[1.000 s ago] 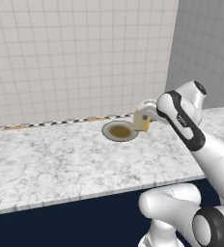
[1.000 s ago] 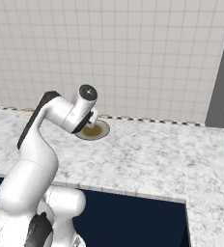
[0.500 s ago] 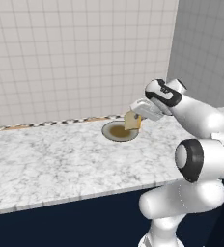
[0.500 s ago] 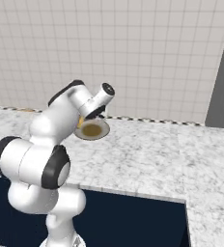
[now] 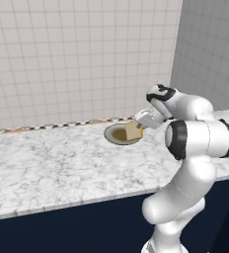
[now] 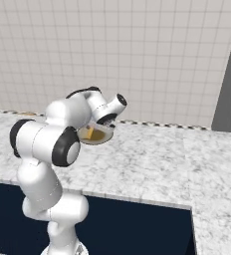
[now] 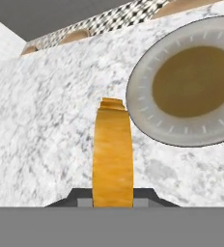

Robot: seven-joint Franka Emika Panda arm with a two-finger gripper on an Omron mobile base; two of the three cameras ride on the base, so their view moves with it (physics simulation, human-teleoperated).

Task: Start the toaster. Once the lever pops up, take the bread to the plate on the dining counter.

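2 rear base cameras share the plate (image 5: pixel 117 134); hand camera looks close.

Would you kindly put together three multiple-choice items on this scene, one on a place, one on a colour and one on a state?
1. Where does the plate sit?
A. on the marbled dining counter, near the tiled wall
B. on the floor
C. inside a drawer

2. What colour is the plate's centre?
A. bright red
B. olive-brown
C. blue

3. What is the state of the bread?
A. lying flat on the plate
B. held on edge in the gripper, not yet on the plate
C. broken in pieces on the counter

Answers:
1 A, both base views show it on the marbled top by the wall.
2 B, the hand view shows a brownish middle inside a grey rim.
3 B, the slice stands up between the jaws, beside the plate in the hand view.
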